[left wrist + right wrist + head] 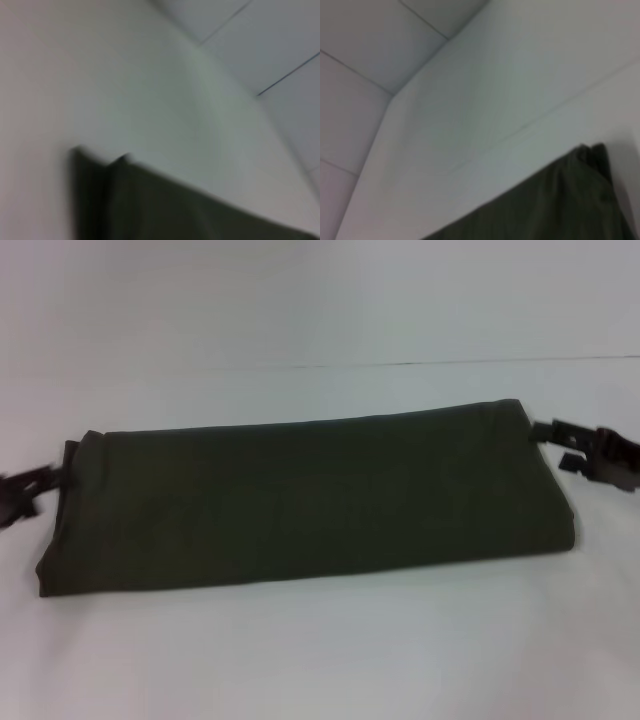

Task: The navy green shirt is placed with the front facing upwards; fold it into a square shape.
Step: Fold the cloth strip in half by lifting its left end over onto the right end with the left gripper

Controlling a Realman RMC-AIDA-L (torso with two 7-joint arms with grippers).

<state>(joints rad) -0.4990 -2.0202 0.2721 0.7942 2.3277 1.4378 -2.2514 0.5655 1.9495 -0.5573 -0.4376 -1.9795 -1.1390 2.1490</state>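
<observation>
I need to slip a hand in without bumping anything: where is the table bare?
Bare table lies in front of the folded navy green shirt and behind it. Crowded: its two ends, with the left claw and right claw.

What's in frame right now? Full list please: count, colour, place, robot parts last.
navy green shirt: 1, dark olive green, folded into a long band lying across the middle of the table; no print or collar showing; its end corners also appear in both wrist views.
table: 1, white, fills the workspace under the shirt; a thin dark seam line runs across its far part.
left gripper: 1, dark, at the shirt's left end, blurred; open, not gripping the cloth.
right gripper: 1, dark, at the shirt's right far corner, against the edge; open, not gripping the cloth.
</observation>
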